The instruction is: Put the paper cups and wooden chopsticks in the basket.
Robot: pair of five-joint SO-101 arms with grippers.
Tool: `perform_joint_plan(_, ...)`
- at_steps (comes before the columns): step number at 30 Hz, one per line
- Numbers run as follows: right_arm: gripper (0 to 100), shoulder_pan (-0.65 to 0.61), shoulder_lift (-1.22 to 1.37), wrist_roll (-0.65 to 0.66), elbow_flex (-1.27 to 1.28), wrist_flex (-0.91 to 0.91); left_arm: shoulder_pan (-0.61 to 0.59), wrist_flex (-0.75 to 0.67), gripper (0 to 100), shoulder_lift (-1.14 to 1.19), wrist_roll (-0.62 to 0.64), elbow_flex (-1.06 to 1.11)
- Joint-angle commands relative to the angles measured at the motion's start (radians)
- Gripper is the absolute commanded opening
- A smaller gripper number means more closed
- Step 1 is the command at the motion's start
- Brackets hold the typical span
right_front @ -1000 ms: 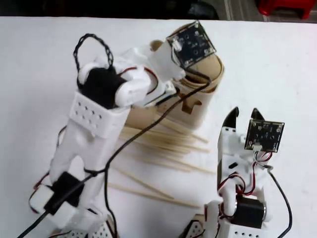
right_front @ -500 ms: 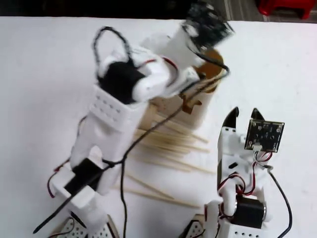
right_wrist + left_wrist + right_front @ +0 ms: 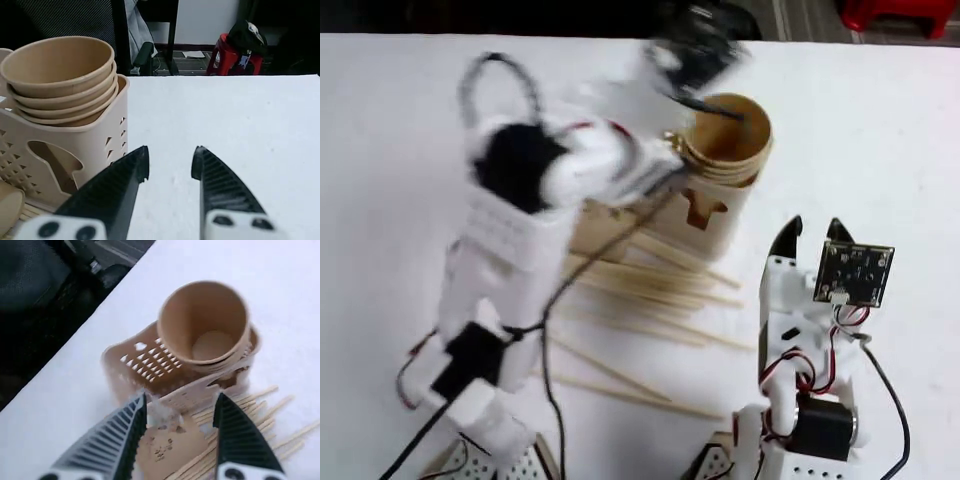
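Note:
Several tan paper cups (image 3: 728,133) stand nested in one end of the beige perforated basket (image 3: 705,215). Many wooden chopsticks (image 3: 650,300) lie scattered on the white table in front of the basket. My left gripper (image 3: 181,402) hangs open above the basket (image 3: 142,370), a little short of the cup stack (image 3: 207,325), with nothing between its fingers. A tan cup-like thing (image 3: 167,452) lies by the basket below it. My right gripper (image 3: 810,235) stands open and empty on the table, to the right of the basket (image 3: 65,150) and cups (image 3: 60,75).
The left arm (image 3: 520,200) reaches over the chopsticks and the basket's left part. The table's far edge (image 3: 840,40) runs close behind the basket, with a red stool (image 3: 235,52) and dark chairs beyond. Bare white table lies to the right (image 3: 880,150).
The left arm has swung up and back to the left, still over the basket, uncovering the nested cups. The right arm has kept still.

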Motion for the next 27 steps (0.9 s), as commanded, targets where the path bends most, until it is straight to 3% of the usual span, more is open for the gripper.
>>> perform_joint_plan(1, 14.9, -0.004, -0.012, 0.011, -0.005, -0.024, -0.171, 0.003, 22, -0.16, 0.005, 0.152)
perform_joint_plan(9, 14.9, -0.007, -0.01, 0.011, -0.005, -0.024, -0.381, -0.009, 23, -0.36, -0.199, 0.66)
perform_joint_plan(15, 14.9, -0.007, -0.01, 0.011, -0.005, -0.024, -0.53, -0.176, 23, -0.404, -0.319, 1.011)
perform_joint_plan(20, 14.9, -0.007, -0.01, 0.011, -0.005, -0.024, -0.545, -0.396, 23, -0.404, -0.371, 1.292)
perform_joint_plan(27, 14.9, -0.008, -0.01, 0.011, -0.005, -0.024, -0.522, -0.609, 26, -0.404, -0.391, 1.422)
